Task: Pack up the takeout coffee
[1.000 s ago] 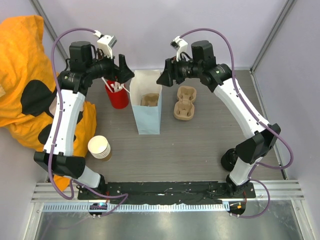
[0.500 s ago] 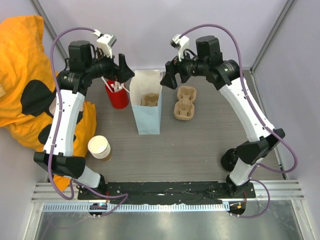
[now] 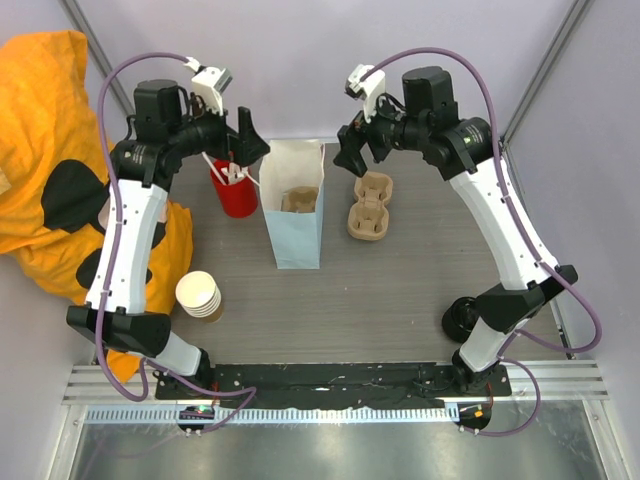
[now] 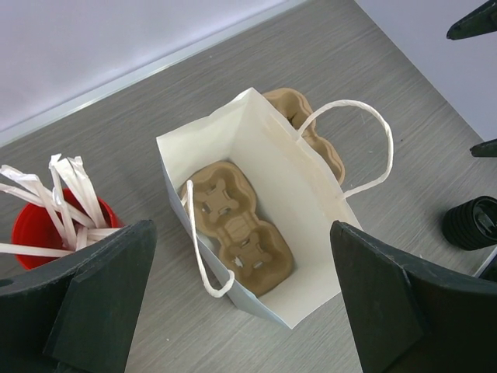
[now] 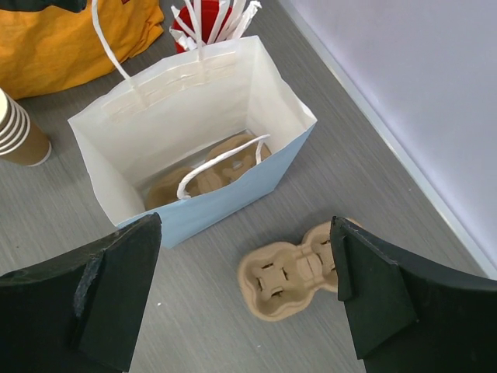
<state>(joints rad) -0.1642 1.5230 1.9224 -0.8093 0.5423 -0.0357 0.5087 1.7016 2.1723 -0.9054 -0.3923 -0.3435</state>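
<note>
The takeout coffee is out of view. A pale blue paper bag [image 3: 295,238] [image 4: 307,194] [image 5: 225,206] stands open mid-table with its white handles loose. A brown pulp cup carrier [image 3: 299,200] [image 4: 237,229] [image 5: 210,175] lies flat on the bag's bottom. My left gripper [image 3: 248,142] [image 4: 242,225] hovers open above the bag's left rim, holding nothing. My right gripper [image 3: 352,152] [image 5: 245,220] is open and empty, up over the gap between the bag and a second carrier [image 3: 368,208] [image 5: 299,268].
A red cup of white paper strips [image 3: 235,192] [image 4: 54,233] stands left of the bag. Lidless paper cups are stacked [image 3: 199,294] [image 5: 19,132] at the front left. Orange cloth [image 3: 50,150] fills the left side. A black round stack [image 3: 460,318] [image 4: 471,223] sits near the right arm's base.
The right gripper has drawn back to the right and upward from the bag's mouth, and its jaws have widened. The left gripper has opened slightly and stayed in place.
</note>
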